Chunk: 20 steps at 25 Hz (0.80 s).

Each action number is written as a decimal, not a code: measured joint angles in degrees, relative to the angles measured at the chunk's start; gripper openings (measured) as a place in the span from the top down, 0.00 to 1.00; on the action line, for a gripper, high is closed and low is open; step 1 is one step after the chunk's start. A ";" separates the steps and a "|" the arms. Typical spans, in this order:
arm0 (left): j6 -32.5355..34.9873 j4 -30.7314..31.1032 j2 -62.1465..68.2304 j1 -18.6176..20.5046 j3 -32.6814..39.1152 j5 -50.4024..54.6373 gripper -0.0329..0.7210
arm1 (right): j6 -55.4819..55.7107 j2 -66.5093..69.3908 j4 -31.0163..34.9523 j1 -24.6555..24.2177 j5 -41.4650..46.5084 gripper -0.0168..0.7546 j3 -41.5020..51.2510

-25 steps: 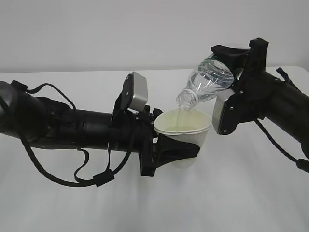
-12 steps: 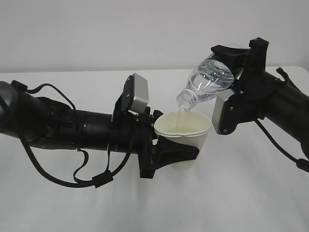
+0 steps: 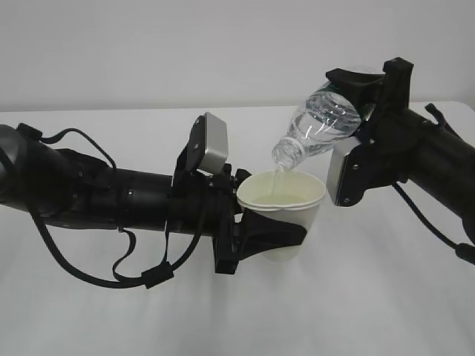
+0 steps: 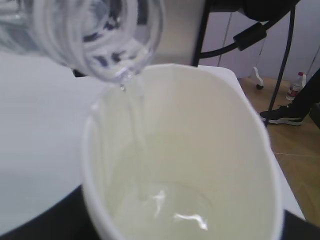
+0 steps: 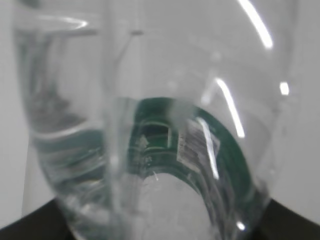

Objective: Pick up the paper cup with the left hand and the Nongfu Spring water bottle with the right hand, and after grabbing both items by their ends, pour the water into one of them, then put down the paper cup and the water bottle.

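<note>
Nothing much has moved: the left hand (image 3: 261, 239) still grips the paper cup (image 3: 283, 216), and the right hand (image 3: 361, 111) still grips the Nongfu Spring water bottle (image 3: 320, 127) above it, pouring water (image 4: 150, 195). More tilt could spill onto the surface (image 3: 349, 297).

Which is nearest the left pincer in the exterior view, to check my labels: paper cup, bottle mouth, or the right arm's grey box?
1. Paper cup, held in the left pincer.
2. Bottle mouth, just above the cup's rim.
3. Grey box, right of the cup.

Bottle (image 5: 150, 150) base hidden in right end effector (image 3: 364, 93); cup (image 4: 200, 165) bottom cut off; wrist views blurred.
</note>
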 joint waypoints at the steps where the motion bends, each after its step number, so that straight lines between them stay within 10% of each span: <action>1: 0.00 0.00 0.00 0.00 0.00 -0.18 0.43 | -0.10 0.00 0.00 0.00 0.00 0.43 0.00; 20: 0.00 0.15 0.00 0.00 0.00 -0.32 0.43 | -1.37 0.00 0.44 0.00 -0.10 0.43 0.00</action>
